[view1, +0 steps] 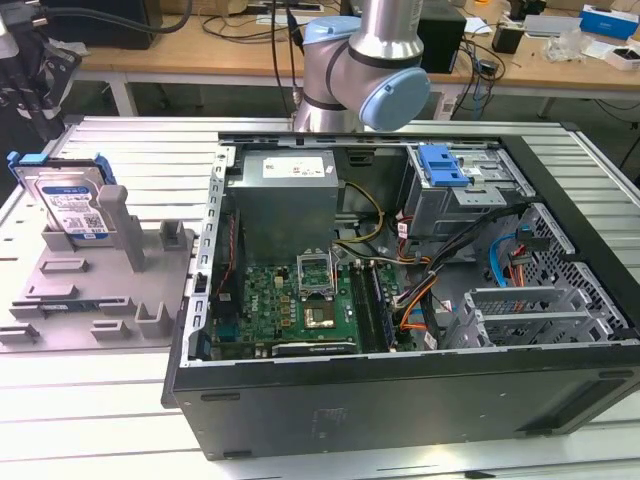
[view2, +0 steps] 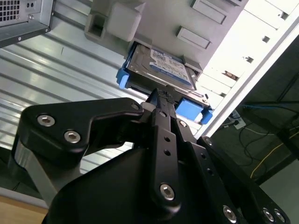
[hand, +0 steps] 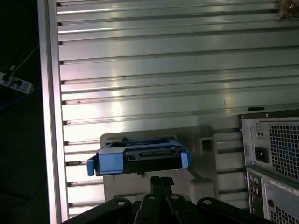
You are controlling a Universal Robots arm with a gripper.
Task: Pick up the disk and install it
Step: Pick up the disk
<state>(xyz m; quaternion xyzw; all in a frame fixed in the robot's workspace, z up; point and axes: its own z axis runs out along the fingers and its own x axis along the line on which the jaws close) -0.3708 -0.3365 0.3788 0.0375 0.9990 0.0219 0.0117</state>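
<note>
My end effector hung with its fingers together, clamped on nothing, close to the flat silver hard drive in its bright blue plastic carrier. The drive stood on edge in a grey plastic fixture by the ribbed metal tabletop's edge on the exterior view's left.

My tool hung with its tip just beside the near edge of the disk, whose label faced me inside its blue carrier, seated in a grey fixture on the ribbed metal surface, near a computer case.
</note>
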